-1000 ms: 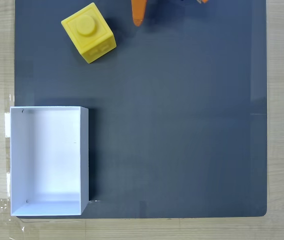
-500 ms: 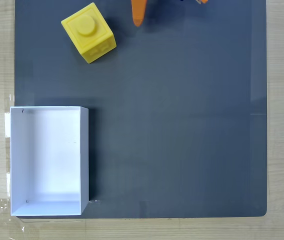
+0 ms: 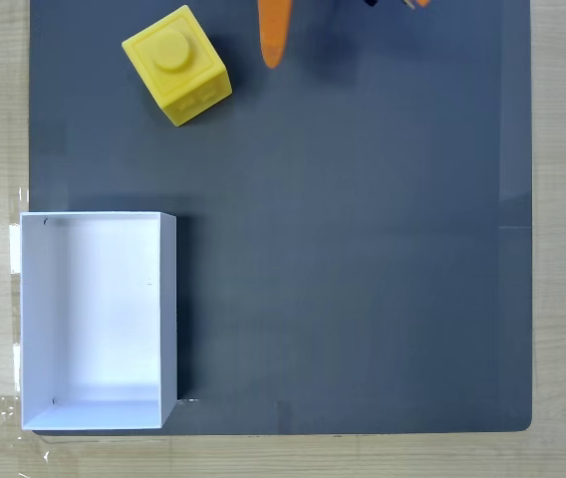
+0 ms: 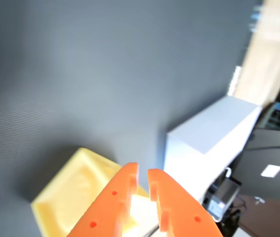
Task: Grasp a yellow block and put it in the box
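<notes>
In the wrist view the orange gripper [image 4: 142, 174] sat nearest, its two fingertips almost together with a thin gap and nothing between them. Just beyond lay the block [image 4: 76, 190], blurred, with the box [image 4: 206, 143] farther off to the right. In the fixed view the box [image 3: 168, 299] stood empty at the mat's [image 3: 363, 249] near left corner, the block [image 3: 176, 65] at the far left, well apart, and one orange finger [image 3: 274, 35] just right of it, not touching.

Gripper [image 4: 142, 173] base cut off below in wrist view, covering blurred yellow block [image 4: 76, 190] edge
</notes>
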